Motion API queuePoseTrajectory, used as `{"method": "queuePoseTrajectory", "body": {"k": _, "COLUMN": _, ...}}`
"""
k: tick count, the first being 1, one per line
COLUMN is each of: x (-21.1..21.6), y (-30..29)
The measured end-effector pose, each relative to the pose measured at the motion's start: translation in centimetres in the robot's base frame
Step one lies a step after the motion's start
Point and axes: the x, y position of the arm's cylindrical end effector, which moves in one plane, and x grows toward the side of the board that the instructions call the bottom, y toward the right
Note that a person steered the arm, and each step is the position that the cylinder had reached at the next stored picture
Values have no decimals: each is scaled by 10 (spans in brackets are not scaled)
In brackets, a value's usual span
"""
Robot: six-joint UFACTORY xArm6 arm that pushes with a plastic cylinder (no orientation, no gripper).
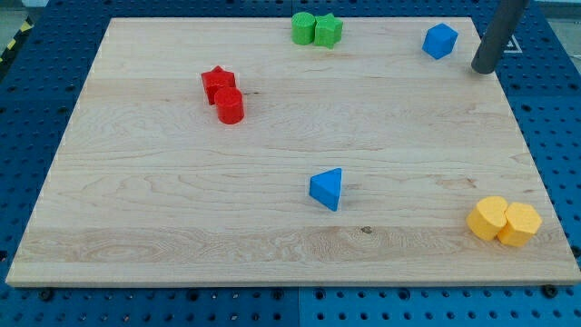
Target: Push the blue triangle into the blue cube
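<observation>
The blue triangle (327,189) lies on the wooden board (182,200), a little right of its middle and toward the view's bottom. The blue cube (439,41) sits near the board's top right corner. My tip (485,67) is at the view's top right, just right of and slightly below the blue cube, apart from it. The tip is far up and to the right of the blue triangle.
A red star block (217,83) touches a red cylinder (230,106) at the upper left. Two green blocks (315,29) sit together at the top edge. Two yellow blocks (505,221) sit together at the bottom right corner. A blue pegboard (558,109) surrounds the board.
</observation>
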Motion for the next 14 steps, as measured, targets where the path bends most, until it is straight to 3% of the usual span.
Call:
{"method": "queuePoseTrajectory", "body": {"k": 2, "x": 33, "y": -49}}
{"method": "queuePoseTrajectory", "body": {"k": 8, "x": 169, "y": -298}}
{"method": "queuePoseTrajectory", "body": {"k": 9, "x": 206, "y": -313}}
{"method": "queuePoseTrajectory", "body": {"k": 10, "x": 211, "y": -305}}
{"method": "queuePoseTrajectory", "body": {"k": 11, "x": 232, "y": -260}}
{"method": "queuePoseTrajectory", "body": {"k": 14, "x": 214, "y": -230}}
